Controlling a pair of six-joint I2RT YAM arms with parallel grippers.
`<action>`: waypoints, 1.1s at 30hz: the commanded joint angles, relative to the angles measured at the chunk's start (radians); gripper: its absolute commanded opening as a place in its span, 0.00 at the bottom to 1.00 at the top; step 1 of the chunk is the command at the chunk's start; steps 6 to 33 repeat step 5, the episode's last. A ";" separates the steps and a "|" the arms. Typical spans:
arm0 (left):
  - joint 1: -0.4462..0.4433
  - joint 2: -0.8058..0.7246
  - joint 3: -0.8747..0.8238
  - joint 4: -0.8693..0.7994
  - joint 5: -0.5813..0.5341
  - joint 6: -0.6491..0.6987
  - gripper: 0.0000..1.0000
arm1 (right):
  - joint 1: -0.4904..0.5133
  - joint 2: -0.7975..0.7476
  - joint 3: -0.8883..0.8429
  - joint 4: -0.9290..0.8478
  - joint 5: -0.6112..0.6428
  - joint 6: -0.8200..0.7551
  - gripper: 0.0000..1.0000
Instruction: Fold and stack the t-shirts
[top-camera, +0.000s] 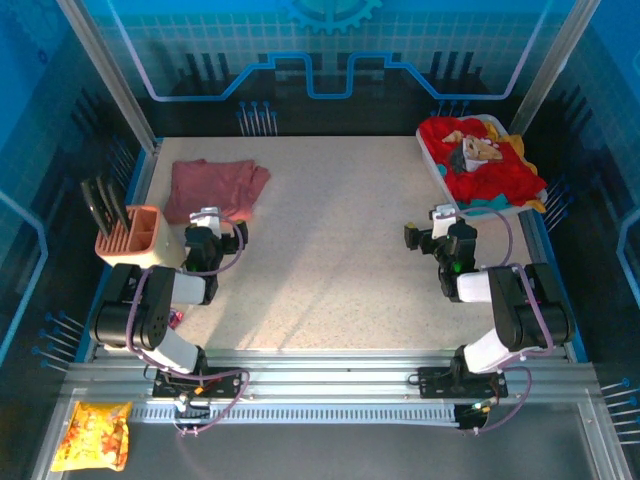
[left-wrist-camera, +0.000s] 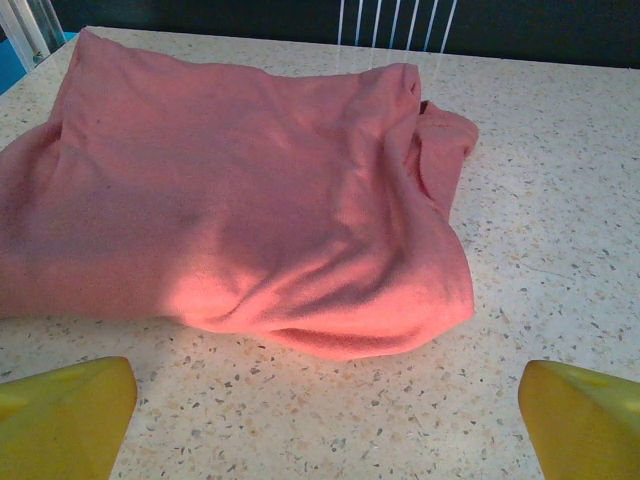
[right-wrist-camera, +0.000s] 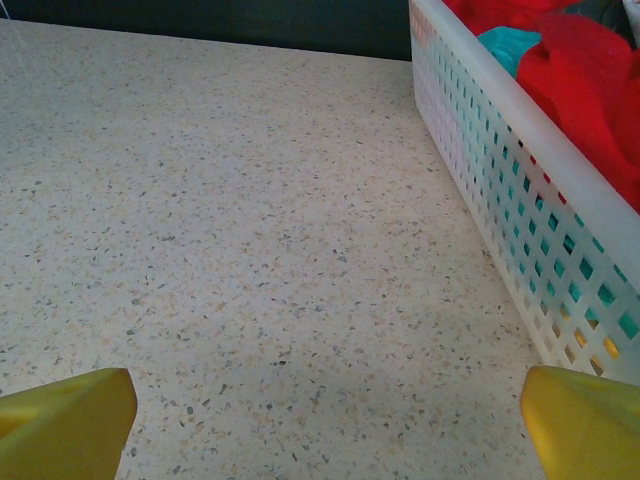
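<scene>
Lying far-left on the table (top-camera: 350, 260), the pink t-shirt (left-wrist-camera: 250, 200) is sitting just ahead of the left gripper (left-wrist-camera: 320, 420), long axis crosswise; jaws standing wide, empty. The right gripper (right-wrist-camera: 320, 420), equally wide, is hovering beside the white tray (right-wrist-camera: 500, 200) of red t-shirts (right-wrist-camera: 590, 90).

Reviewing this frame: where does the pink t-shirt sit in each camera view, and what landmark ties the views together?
Top external: the pink t-shirt lies at the far left of the table.
Left wrist: the pink t-shirt spans the upper left and centre, ahead of the yellow fingers.
Right wrist: this camera faces the white tray instead.
Shared landmark: the speckled tabletop.
</scene>
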 joint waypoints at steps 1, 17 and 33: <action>0.007 -0.001 0.003 0.036 -0.015 -0.010 0.99 | 0.009 -0.001 0.018 0.003 -0.018 -0.016 1.00; 0.007 -0.001 0.003 0.037 -0.015 -0.010 0.99 | 0.007 -0.003 0.017 0.002 -0.018 -0.016 1.00; 0.007 -0.001 0.003 0.037 -0.015 -0.010 0.99 | 0.007 -0.003 0.017 0.002 -0.018 -0.016 1.00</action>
